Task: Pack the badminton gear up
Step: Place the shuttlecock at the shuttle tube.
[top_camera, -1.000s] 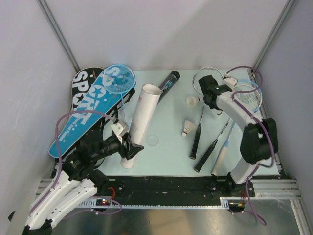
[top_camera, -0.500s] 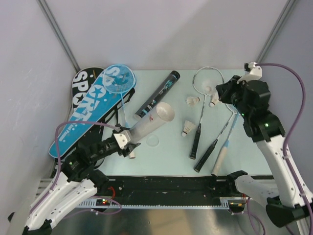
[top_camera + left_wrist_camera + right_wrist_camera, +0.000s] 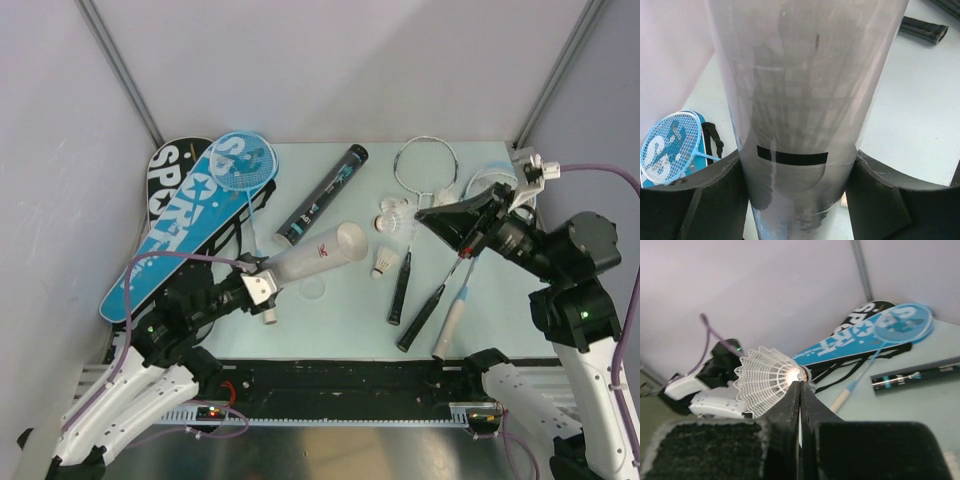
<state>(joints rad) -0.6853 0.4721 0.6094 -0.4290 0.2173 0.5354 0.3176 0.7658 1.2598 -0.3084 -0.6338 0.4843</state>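
Right wrist view shows the right gripper (image 3: 800, 389) pinched fully together on the skirt of a white feather shuttlecock (image 3: 764, 381), held above the pale table (image 3: 345, 315). The left gripper (image 3: 262, 288), jaws wide, clamps a white cylindrical tube (image 3: 315, 253) near its base, tilted with its open mouth facing right.

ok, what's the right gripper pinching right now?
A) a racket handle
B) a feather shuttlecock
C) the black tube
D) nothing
B: in the right wrist view the right gripper is shut on a white feather shuttlecock, clamped at its skirt with the cork end pointing away from the gripper.
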